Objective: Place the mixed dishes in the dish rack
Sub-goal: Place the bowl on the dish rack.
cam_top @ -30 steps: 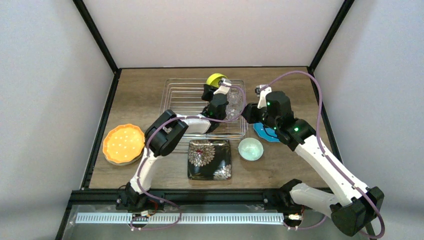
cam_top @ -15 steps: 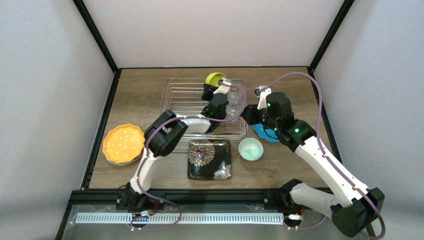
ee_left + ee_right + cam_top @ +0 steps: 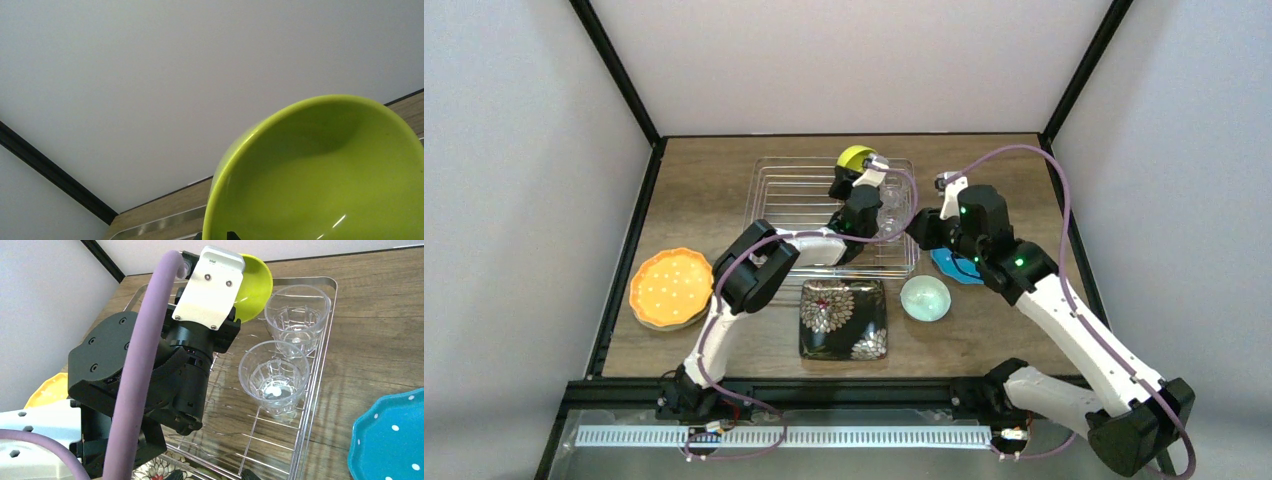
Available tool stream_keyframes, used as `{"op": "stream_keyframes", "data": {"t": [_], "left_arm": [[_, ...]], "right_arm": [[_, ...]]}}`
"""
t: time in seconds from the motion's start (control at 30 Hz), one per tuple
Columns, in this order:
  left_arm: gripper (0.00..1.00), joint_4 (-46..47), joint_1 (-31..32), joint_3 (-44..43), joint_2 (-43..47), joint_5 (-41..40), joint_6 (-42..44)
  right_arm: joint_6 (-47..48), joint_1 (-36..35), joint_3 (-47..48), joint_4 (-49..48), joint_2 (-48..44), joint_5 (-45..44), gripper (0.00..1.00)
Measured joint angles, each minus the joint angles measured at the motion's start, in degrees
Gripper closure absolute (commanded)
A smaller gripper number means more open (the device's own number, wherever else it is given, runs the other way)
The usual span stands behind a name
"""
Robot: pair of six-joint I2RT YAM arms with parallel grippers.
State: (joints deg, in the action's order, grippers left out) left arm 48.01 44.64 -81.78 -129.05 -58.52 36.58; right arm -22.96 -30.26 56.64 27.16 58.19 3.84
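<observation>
The small yellow-green bowl point(image 3: 856, 157), upper centre, tilts on edge over the top edge of the silver wire dish rack point(image 3: 774, 215), barely shifted from a second ago. The left gripper point(image 3: 855, 172) pinches its rim; release seems pending. Right gripper point(image 3: 917, 228): spread cannot be told.

Top external: high at the near edge, looking down on the table point(image 3: 709, 190).
Left wrist: close on the yellow-green bowl point(image 3: 325, 175), facing the wall point(image 3: 150, 75).
Right wrist: near, over the dish rack point(image 3: 232, 420).
Shared: bowl, rack.
</observation>
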Motion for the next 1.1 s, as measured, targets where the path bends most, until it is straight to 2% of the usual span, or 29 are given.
{"op": "stream_keyframes", "data": {"t": [0.37,0.9,1.1], "left_arm": [[0.97,-2.29,0.15,-2.64,0.00,0.15,-0.57],[0.97,-2.29,0.26,-2.67,0.00,0.11,0.76],[0.97,-2.89,0.35,-3.02,0.00,0.24,2.43]], "right_arm": [[-0.15,-0.17,0.00,0.00,-0.87,-0.09,0.31],[-1.20,-0.22,-0.24,-0.07,-1.49,-0.22,0.31],[-1.88,-0.22,-3.04,-1.66,-4.13,-0.55,0.31]]}}
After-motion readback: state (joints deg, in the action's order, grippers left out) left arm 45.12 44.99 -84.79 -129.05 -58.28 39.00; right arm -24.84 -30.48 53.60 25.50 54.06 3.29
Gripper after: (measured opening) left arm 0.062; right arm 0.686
